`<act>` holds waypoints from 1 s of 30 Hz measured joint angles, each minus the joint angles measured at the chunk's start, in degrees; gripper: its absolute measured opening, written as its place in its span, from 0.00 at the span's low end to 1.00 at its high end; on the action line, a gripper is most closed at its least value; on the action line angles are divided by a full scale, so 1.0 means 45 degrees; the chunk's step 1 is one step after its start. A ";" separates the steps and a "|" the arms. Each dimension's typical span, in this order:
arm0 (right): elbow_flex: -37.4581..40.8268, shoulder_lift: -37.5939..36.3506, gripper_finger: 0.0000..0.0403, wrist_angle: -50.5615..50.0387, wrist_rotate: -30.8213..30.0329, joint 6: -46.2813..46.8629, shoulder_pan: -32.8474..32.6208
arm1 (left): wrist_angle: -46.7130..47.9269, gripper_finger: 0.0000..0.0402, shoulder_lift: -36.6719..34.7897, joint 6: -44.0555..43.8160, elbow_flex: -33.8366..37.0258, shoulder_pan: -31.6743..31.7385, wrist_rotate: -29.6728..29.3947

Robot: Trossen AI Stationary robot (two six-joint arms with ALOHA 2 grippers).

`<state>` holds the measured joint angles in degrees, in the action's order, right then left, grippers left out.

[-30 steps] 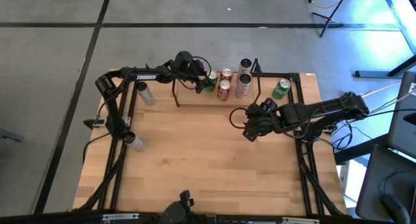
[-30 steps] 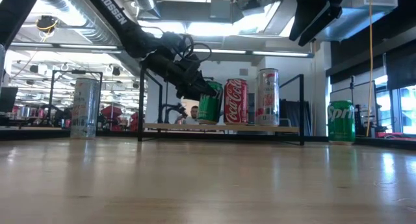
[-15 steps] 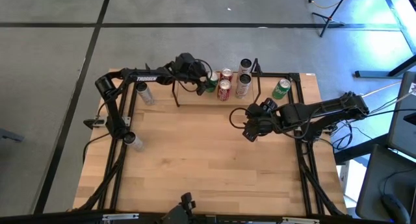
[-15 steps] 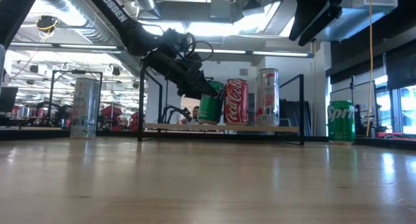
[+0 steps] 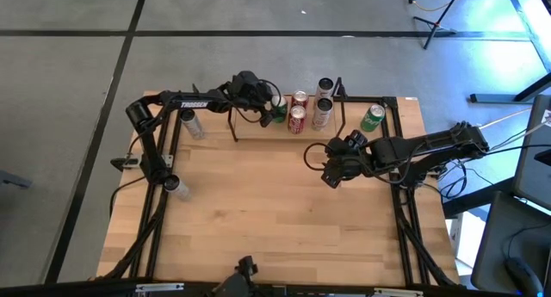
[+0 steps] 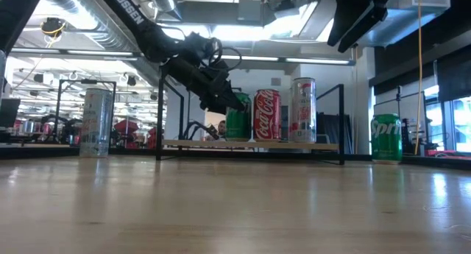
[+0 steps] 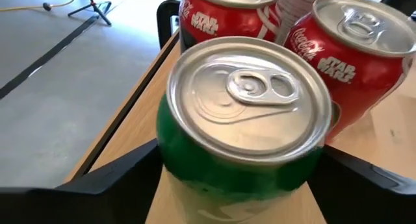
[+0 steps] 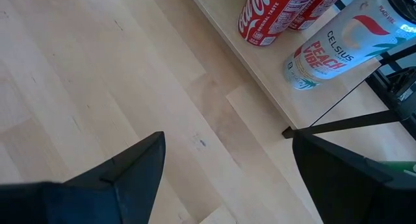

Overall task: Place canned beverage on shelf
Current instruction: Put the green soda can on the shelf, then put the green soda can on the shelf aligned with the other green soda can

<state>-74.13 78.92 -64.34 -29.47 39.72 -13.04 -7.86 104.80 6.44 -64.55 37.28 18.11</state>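
Observation:
The shelf, black rods on a light wooden board, stands at the table's far edge and also shows in the high view. On it stand two red cola cans and tall white cans. My left gripper is opening around a green can at the shelf's left part, next to the red cans. My right gripper is open and empty above the table's right middle, its fingers spread over bare wood. My left gripper has the green can between its two open fingers, just under the top rim. The fingers slant down from the table's left. The can stands upright with its bottom at the shelf's board, beside a red can.
A green Sprite can stands on the table right of the shelf, also in the high view. A silver can stands left of the shelf and another near the table's left edge. Black frame rails run along both table sides.
My left gripper has opened wider around the green can at the shelf. Half a second ago the can was tilted toward the red can; now it stands upright, close beside it. My right arm has kept still.

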 joint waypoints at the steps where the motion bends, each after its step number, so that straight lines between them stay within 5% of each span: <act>1: 0.0000 0.0003 0.80 0.0000 0.0000 0.0000 0.0000 | -0.0009 0.86 0.0008 0.0004 0.0000 0.0000 -0.0006; 15: -0.0346 0.0014 0.80 -0.0924 0.0017 -0.0014 0.0535 | 0.0526 0.90 -0.3411 -0.0086 0.0000 0.0044 -0.0578; 22: -0.1126 -0.0090 0.80 -0.3992 -0.0794 0.0646 0.3253 | 0.1944 0.90 -0.5710 -0.1400 0.0000 -0.0153 -0.0510; 30: -0.0464 -0.0326 0.80 -0.4609 -0.0564 0.0155 0.7054 | 0.3945 0.90 -0.6940 -0.1404 0.0000 -0.0748 -0.0524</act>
<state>-76.22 77.45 -85.08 -32.01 40.42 18.71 9.89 73.57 0.12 -64.55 33.91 15.75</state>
